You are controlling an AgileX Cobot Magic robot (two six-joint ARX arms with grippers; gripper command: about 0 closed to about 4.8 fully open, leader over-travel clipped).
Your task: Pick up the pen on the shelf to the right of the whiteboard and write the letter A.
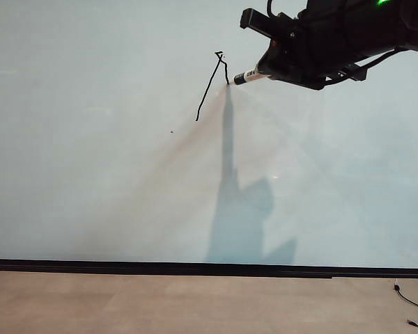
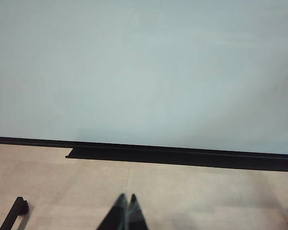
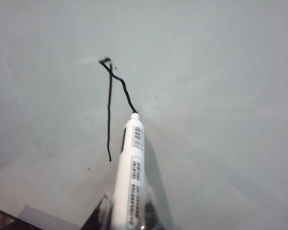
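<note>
- The whiteboard (image 1: 90, 181) fills nearly the whole exterior view; its thin black edge strip (image 1: 195, 267) runs along the bottom, with a pale floor (image 1: 160, 303) below it.
- The right gripper (image 1: 268, 69) reaches in from the upper right of the exterior view, pinching the pen (image 1: 249, 76) between its fingers; in the right wrist view the pen (image 3: 130, 172) stands out from the right gripper (image 3: 127, 218) toward the board.
- The pen's dark tip touches the board at the low end of the short right stroke of the letter A (image 1: 212, 83).
- That letter is only part drawn: a long left leg, a small hook at the peak and a short wavy right stroke, seen also in the right wrist view (image 3: 113, 100).
- A tiny dark speck (image 1: 171, 131) sits below and left of the strokes, apart from them.
- Wide bare board lies left, below and right of the letter.
- The left gripper (image 2: 126, 197) is low over the floor, its fingertips pressed together and holding nothing, near the board's edge strip (image 2: 182, 157).
- A black cable (image 1: 412, 300) lies on the floor at the lower right corner of the exterior view.
</note>
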